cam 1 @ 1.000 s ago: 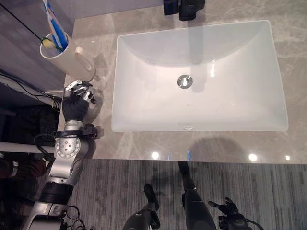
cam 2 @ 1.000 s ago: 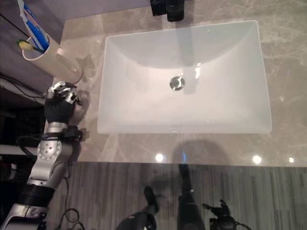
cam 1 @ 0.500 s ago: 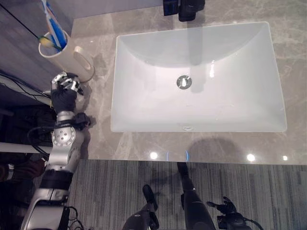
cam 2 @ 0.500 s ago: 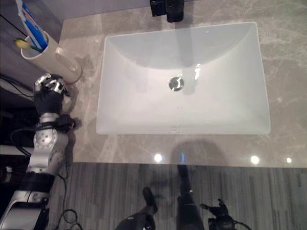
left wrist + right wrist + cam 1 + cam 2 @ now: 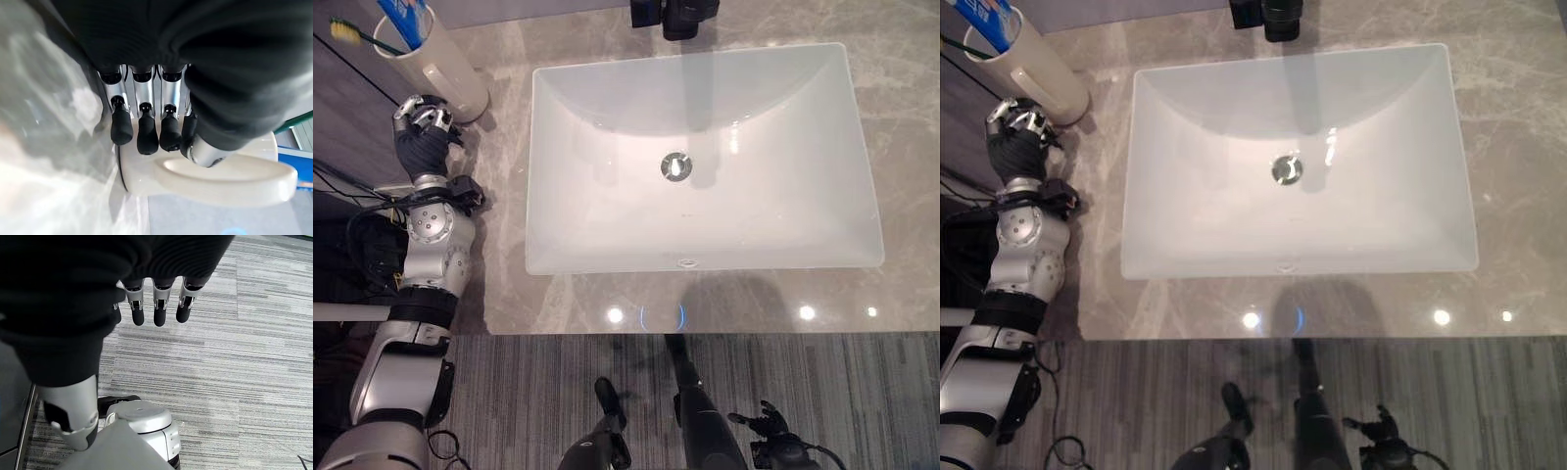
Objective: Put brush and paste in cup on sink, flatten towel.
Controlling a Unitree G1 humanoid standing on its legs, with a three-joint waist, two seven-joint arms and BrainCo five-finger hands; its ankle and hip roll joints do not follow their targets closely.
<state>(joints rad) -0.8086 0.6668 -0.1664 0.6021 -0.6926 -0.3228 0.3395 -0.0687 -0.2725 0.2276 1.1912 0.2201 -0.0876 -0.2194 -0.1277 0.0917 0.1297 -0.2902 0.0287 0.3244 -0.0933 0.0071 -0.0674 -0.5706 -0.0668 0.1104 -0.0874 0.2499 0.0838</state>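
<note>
I am resting my left hand (image 5: 421,132), fingers curled nearly shut and gripping nothing, just beside the cup (image 5: 435,59), brush (image 5: 352,33) and paste (image 5: 406,12) inside. Glazed, probably slippery and breakable; I'd hook its handle (image 5: 230,183). My right hand (image 5: 156,308) is hanging slack.

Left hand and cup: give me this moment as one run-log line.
left hand: beside cup, fingers curled, holding nothing | cup: upright on counter, toothbrush and paste inside | right hand: over floor, idle

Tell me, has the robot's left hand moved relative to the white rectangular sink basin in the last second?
Yes. The left hand has moved leftward and back, away from the white rectangular sink basin, to beside the cream cup.
</note>
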